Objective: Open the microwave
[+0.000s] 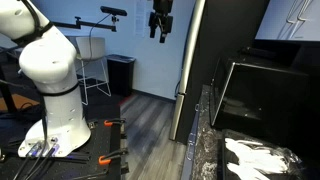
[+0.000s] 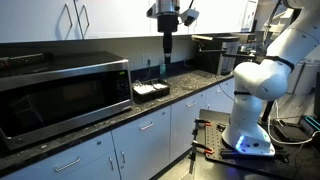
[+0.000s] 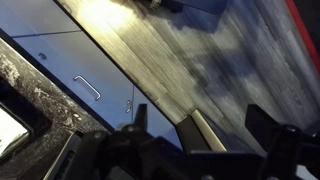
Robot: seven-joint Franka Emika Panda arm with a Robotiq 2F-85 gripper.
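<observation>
The microwave (image 2: 60, 95) is a large black box with a glossy dark door, standing on the counter; in an exterior view it shows at the right (image 1: 262, 92). Its door is shut. My gripper (image 2: 168, 52) hangs high in the air, well away from the microwave, over the floor in front of the counter; it shows near the top in an exterior view (image 1: 160, 37). In the wrist view the gripper (image 3: 200, 128) is open and empty, looking down at the floor and cabinet fronts. The microwave is only partly in the wrist view.
A black tray (image 2: 150, 91) with white items sits on the counter past the microwave. A tall dark panel (image 1: 215, 50) stands beside the counter. The white items lie in the tray on the speckled countertop (image 1: 205, 150). Cabinet handles (image 3: 88, 88) show below. A stool (image 1: 95, 60) and bin (image 1: 122, 72) stand behind.
</observation>
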